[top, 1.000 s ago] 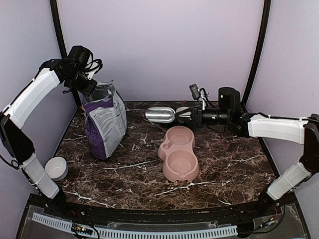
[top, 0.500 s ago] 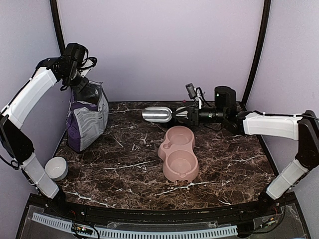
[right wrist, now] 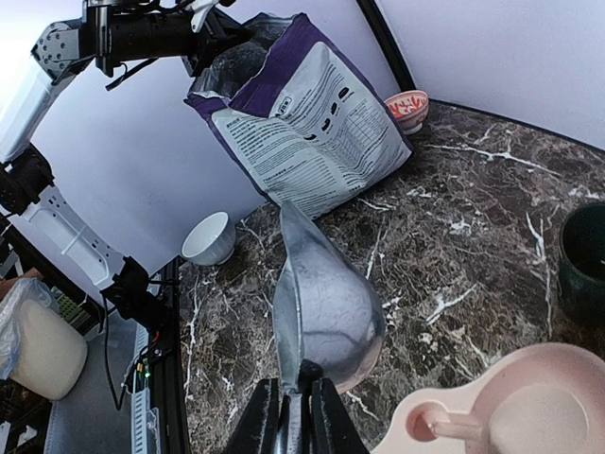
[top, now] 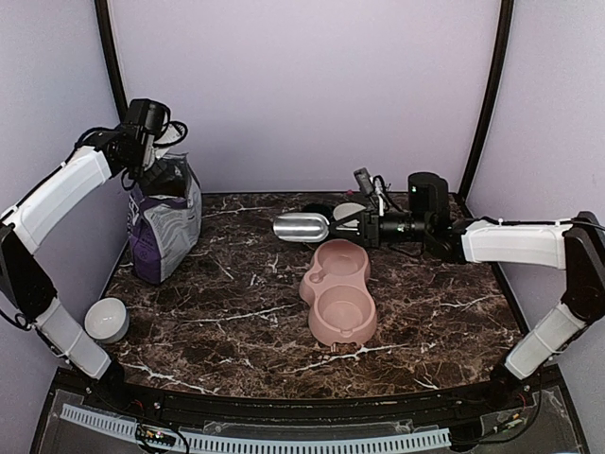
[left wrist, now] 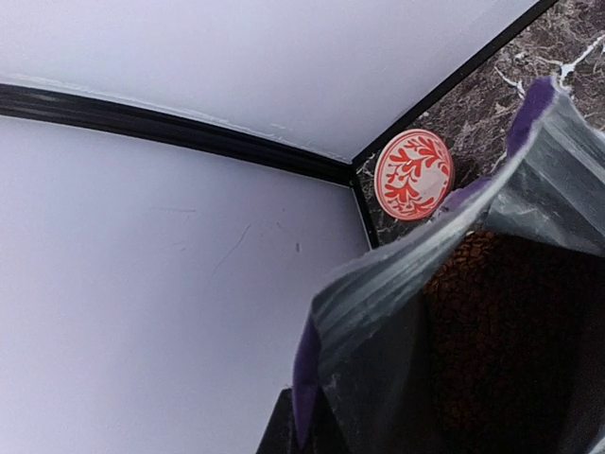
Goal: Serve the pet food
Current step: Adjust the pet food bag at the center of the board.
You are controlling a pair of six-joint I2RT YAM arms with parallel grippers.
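The pet food [left wrist: 501, 322] shows as reddish-brown kibble inside the open purple-and-grey bag [left wrist: 397, 312]. The bag [top: 165, 232] stands at the back left of the table and also shows in the right wrist view [right wrist: 302, 123]. My left gripper [top: 161, 175] is shut on the bag's top edge, and the left wrist view shows its fingers pinching it [left wrist: 302, 426]. My right gripper [top: 352, 227] is shut on the handle of an empty metal scoop [top: 301, 227], held sideways above the table behind the pink double bowl [top: 338, 288]. The right wrist view shows the scoop [right wrist: 321, 303], my right gripper [right wrist: 295, 416] and the double bowl [right wrist: 510, 407].
A white bowl [top: 107, 319] sits at the table's left front edge. A small red-patterned bowl [left wrist: 413, 175] sits in the back-left corner behind the bag. A dark green bowl [right wrist: 581, 251] stands at the back near the scoop. Walls close in the back and sides.
My left gripper has carried the bag leftwards to the back-left corner and set it more upright. My right gripper with the scoop has dropped slightly.
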